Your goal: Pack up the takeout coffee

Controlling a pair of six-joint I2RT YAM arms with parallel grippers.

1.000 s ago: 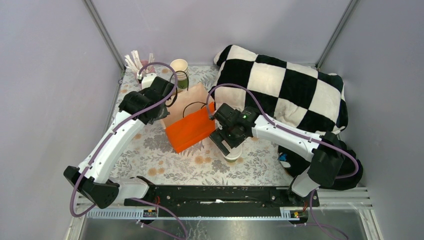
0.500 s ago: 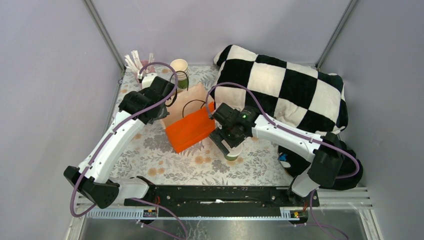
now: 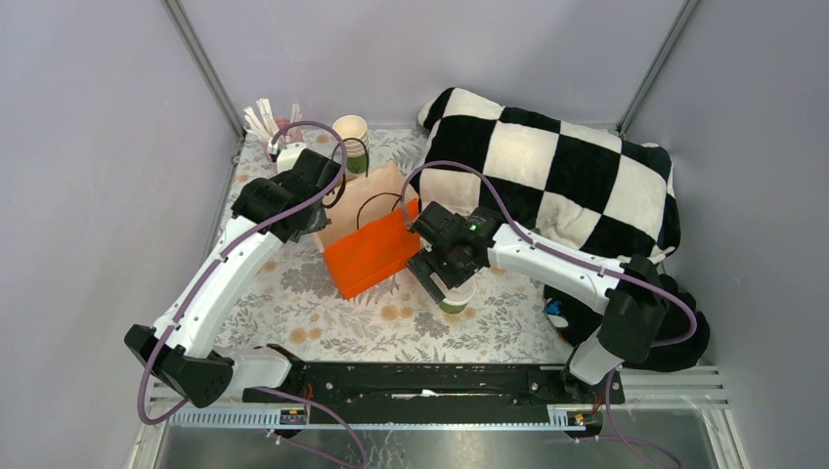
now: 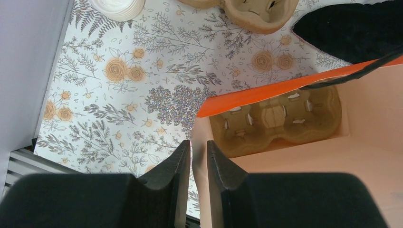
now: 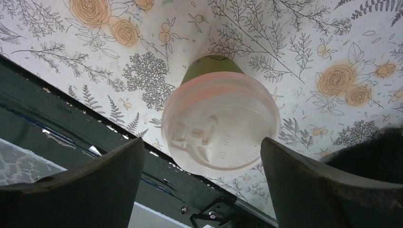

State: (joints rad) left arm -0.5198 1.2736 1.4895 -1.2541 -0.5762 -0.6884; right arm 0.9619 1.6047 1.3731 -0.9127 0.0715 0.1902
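Since the takeout coffee point(image 3: 453, 299) stands on the floral worktop point(image 3: 293, 293) just beside the orange bag point(image 3: 371, 254) and not inside it, the packing is judged from the top view to be unfinished. The cup is yet to be grasped, lifted and lowered into the bag. The right hand point(image 3: 445, 274) is poised over it and the left hand point(image 3: 327, 205) is set at the bag's far left corner. In the left wrist view, the left hand point(image 4: 196, 159) is seen closed on the bag's thin wall, apparently to keep the mouth open. A cardboard cup carrier point(image 4: 275, 121) is seen lying at the bottom with its wells unfilled, and no print is found on the bag. In the right wrist view, the right hand point(image 5: 202, 156) is spread wide, with one finger on each side of the white lid point(image 5: 221, 128) and neither touching it. Raised marks are moulded into the lid, but they cannot be read.
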